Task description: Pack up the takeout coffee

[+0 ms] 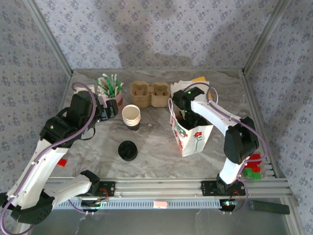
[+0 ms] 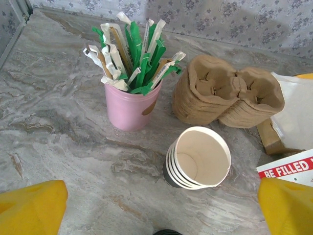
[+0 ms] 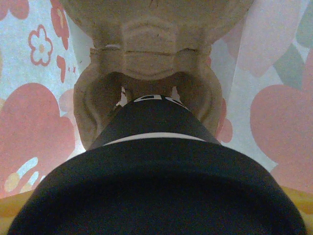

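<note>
The takeout coffee (image 3: 156, 186), a dark cup under a round black lid, sits directly below my right wrist camera. Its base rests in a pocket of a brown pulp carrier (image 3: 146, 54) inside the flower-printed paper bag (image 1: 194, 138). My right gripper (image 3: 156, 218) reaches down into the bag's mouth. Its yellow fingers (image 3: 12, 210) lie against the lid's sides, shut on the cup. My left gripper (image 2: 157, 208) hovers open over bare marble, just short of the stack of paper cups (image 2: 198, 159), with nothing between its fingers.
A pink cup of stirrers (image 1: 111, 93) and spare pulp carriers (image 1: 149, 94) stand along the back. The stack of paper cups (image 1: 131, 116) is mid-table. A loose black lid (image 1: 127, 150) lies in front of it. White papers (image 1: 193, 84) lie behind the bag.
</note>
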`<action>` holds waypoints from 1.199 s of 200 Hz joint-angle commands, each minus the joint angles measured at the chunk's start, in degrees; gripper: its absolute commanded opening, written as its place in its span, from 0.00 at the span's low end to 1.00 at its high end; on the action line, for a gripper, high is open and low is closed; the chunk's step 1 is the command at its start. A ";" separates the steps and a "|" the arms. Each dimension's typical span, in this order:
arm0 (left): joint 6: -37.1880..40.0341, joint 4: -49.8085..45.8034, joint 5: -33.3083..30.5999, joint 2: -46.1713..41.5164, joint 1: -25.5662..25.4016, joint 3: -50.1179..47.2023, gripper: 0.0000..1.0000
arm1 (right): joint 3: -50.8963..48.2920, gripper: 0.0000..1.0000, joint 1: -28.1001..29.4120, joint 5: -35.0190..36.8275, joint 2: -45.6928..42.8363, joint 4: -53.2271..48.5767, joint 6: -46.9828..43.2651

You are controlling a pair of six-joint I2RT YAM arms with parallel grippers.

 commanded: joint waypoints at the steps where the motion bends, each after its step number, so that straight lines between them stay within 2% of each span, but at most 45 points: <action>1: 0.72 -0.38 0.09 -0.09 0.38 1.93 1.00 | -0.99 0.89 -0.09 -0.34 -0.39 -1.11 -0.55; 240: 0.55 -0.68 0.62 -0.09 0.43 2.56 1.00 | -0.99 0.89 -0.12 -0.49 -1.57 0.03 -0.92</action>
